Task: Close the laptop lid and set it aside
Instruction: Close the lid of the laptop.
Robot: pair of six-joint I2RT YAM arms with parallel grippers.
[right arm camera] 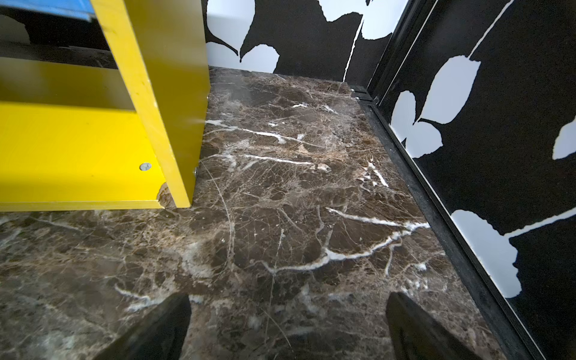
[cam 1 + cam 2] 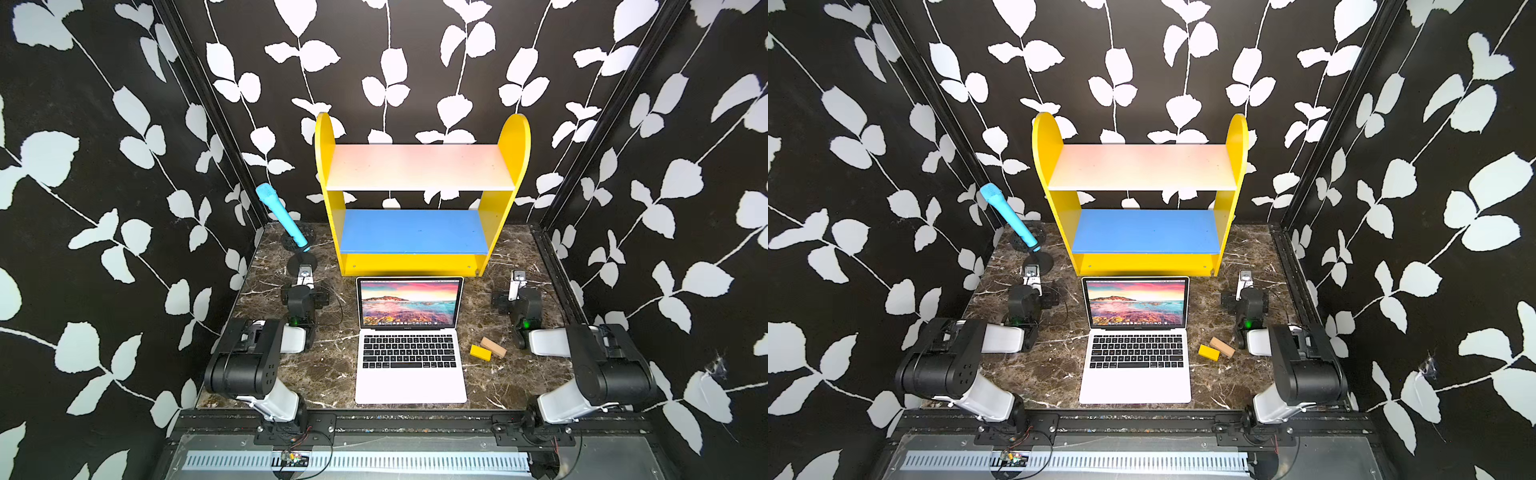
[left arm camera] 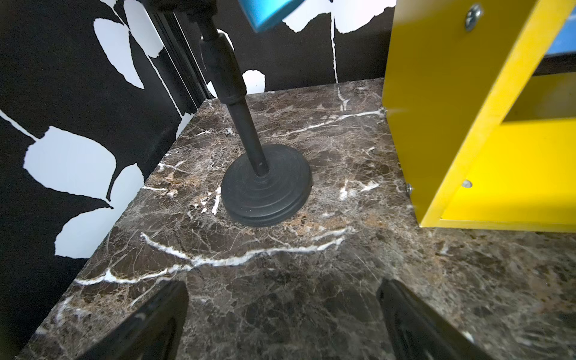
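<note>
- Black walls [image 2: 104, 208] printed with big white leaves close in the booth on three sides. A dark brown marble desk [image 2: 299, 374] with white veins lies between them.
- A yellow shelf [image 2: 415, 264] stands in the middle at the back of the desk. It has a pale board [image 2: 419, 166] on top and a blue board [image 2: 415, 230] lower down.
- The left arm [image 2: 249, 357] is folded at the front left of the desk. The left tool [image 2: 305, 277] points toward the back wall, near the foot of the microphone stand. From the wrist camera, this tool [image 3: 282, 293] has its jaws spread wide, with only marble between them and nothing gripped.
- The right arm [image 2: 602, 365] is folded the same way at the front right. The right tool [image 2: 517, 280] is also spread wide over bare marble [image 1: 288, 299], beside the shelf's right foot, and holds nothing.
- The laptop [image 2: 410, 378] sits mid-desk, between the arms and straight in front of the shelf. Its silver-white base lies flat with the black keyboard showing.
- The laptop lid [image 2: 410, 302] stands open, lit with a pink and blue seascape. Its top edge is just in front of the shelf's bottom board, but I cannot tell whether they touch.
- A blue microphone [image 2: 282, 218] leans in a black stand [image 3: 266, 190] whose round base rests near the back left corner, beside the shelf.
- A yellow block [image 2: 480, 352] and a wooden block [image 2: 493, 346] lie just beside each other, between the keyboard and the right arm.
</note>
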